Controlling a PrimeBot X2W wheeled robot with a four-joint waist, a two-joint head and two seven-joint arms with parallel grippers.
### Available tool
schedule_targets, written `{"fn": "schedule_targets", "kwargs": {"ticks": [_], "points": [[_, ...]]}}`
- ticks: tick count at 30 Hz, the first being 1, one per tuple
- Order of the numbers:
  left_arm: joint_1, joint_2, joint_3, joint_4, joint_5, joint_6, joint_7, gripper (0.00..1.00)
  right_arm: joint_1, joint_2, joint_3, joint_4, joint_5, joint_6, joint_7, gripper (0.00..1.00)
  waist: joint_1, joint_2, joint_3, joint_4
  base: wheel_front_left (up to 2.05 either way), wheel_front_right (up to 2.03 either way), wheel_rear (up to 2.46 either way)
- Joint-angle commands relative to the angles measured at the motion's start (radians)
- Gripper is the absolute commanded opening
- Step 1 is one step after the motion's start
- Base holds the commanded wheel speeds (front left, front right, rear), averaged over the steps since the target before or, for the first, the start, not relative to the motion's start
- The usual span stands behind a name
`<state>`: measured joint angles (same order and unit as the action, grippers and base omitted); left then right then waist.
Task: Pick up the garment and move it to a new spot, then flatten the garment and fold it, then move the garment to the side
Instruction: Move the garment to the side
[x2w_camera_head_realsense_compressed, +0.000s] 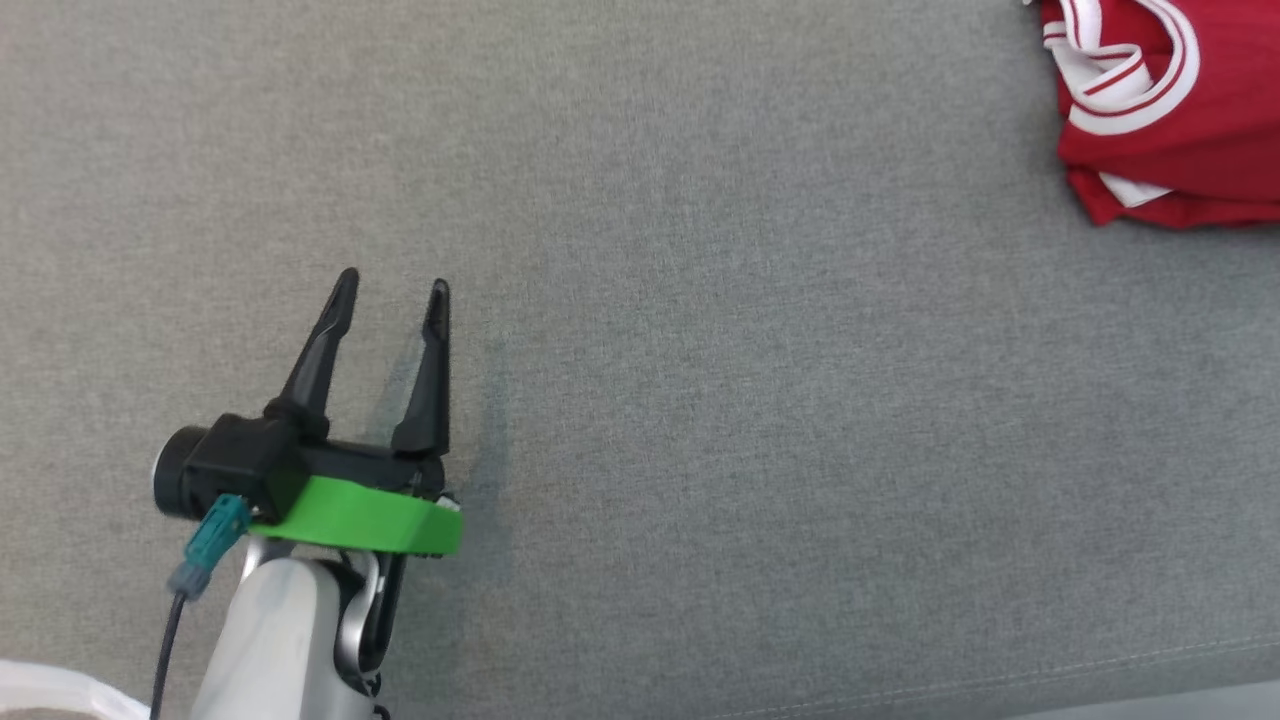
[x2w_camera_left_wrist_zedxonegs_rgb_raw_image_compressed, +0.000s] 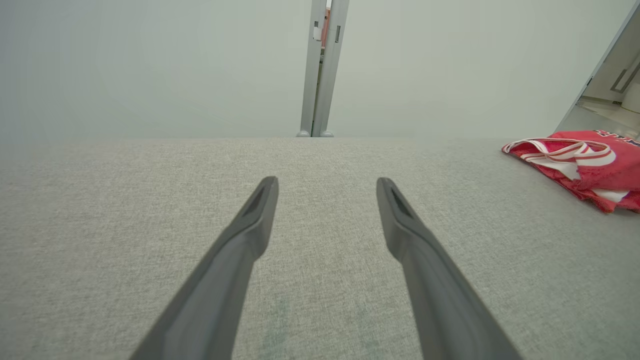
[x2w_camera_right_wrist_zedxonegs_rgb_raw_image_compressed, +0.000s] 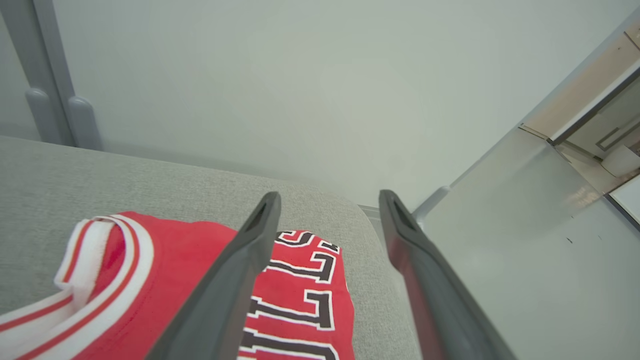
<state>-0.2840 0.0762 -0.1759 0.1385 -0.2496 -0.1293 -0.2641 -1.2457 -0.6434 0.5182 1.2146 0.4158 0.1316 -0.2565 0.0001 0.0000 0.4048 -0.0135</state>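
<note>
1. On the grey surface (x2w_camera_head_realsense_compressed: 760, 420), well right of and beyond our left gripper (x2w_camera_head_realsense_compressed: 392, 288), we find the red garment (x2w_camera_head_realsense_compressed: 1170, 120) bunched.
2. Our right gripper (x2w_camera_right_wrist_zedxonegs_rgb_raw_image_compressed: 327, 200) hovers just over it, the nearer arm.
3. Both jaws stand apart, empty.

I seem to work in a partitioned test bay, more lab or office than home. A grey fabric-covered surface (x2w_camera_head_realsense_compressed: 700, 420) lies beneath me. Plain pale panels (x2w_camera_left_wrist_zedxonegs_rgb_raw_image_compressed: 150, 65) on a grey metal post (x2w_camera_left_wrist_zedxonegs_rgb_raw_image_compressed: 322, 70) wall it in. An opening (x2w_camera_right_wrist_zedxonegs_rgb_raw_image_compressed: 607, 145) at the upper right of my right wrist view shows another room.
</note>
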Motion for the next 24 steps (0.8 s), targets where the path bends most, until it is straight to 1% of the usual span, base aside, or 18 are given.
{"fn": "schedule_targets", "kwargs": {"ticks": [1, 5, 10, 12, 15, 16, 18, 22, 24], "points": [[0.031, 0.007, 0.025, -0.002, 0.001, -0.002, 0.000, 1.00, 0.038, 0.021, -0.005, -0.021, -0.007, -0.002, -0.007, 1.00, -0.0001, 0.0000, -0.159, 0.011, 0.00, 0.00, 0.00], [0.085, 0.016, 0.084, -0.009, 0.007, -0.001, 0.000, 1.00, 0.131, 0.054, -0.030, -0.153, 0.008, -0.002, -0.008, 1.00, -0.0001, 0.0000, -0.265, 0.019, 0.00, 0.00, 0.00], [0.155, 0.018, 0.142, -0.004, -0.010, 0.000, 0.000, 1.00, 0.302, 0.096, -0.057, -0.349, 0.052, -0.002, -0.009, 1.00, -0.0001, 0.0000, -0.368, 0.030, 0.00, 0.00, 0.00], [0.179, 0.017, 0.161, 0.002, -0.025, 0.000, 0.001, 1.00, 0.379, 0.129, -0.084, -0.448, 0.092, -0.002, -0.009, 1.00, -0.0001, 0.0000, -0.397, 0.032, 0.00, 0.00, 0.00], [0.203, 0.010, 0.176, 0.018, -0.044, 0.005, 0.001, 1.00, 0.509, 0.144, -0.121, -0.560, 0.109, -0.002, -0.008, 1.00, -0.0001, 0.0000, -0.421, 0.042, 0.00, 0.00, 0.00], [0.209, 0.005, 0.179, 0.022, -0.056, 0.005, 0.000, 1.00, 0.552, 0.159, -0.140, -0.599, 0.115, -0.002, -0.008, 1.00, -0.0001, 0.0000, -0.426, 0.046, 0.00, 0.00, 0.00], [0.222, 0.004, 0.186, 0.039, -0.079, 0.004, 0.000, 1.00, 0.636, 0.185, -0.178, -0.653, 0.102, -0.002, -0.008, 1.00, -0.0001, 0.0000, -0.437, 0.051, 0.00, 0.00, 0.00], [0.235, 0.000, 0.201, 0.079, -0.105, 0.005, 0.000, 1.00, 0.782, 0.247, -0.242, -0.717, 0.064, -0.002, -0.008, 1.00, -0.0001, 0.0000, -0.455, 0.056, 0.00, 0.00, 0.00], [0.239, 0.020, 0.206, 0.093, -0.071, 0.015, 0.000, 1.00, 0.844, 0.275, -0.270, -0.740, 0.035, -0.002, -0.008, 1.00, -0.0001, 0.0000, -0.461, 0.056, 0.00, 0.00, 0.00]]}}
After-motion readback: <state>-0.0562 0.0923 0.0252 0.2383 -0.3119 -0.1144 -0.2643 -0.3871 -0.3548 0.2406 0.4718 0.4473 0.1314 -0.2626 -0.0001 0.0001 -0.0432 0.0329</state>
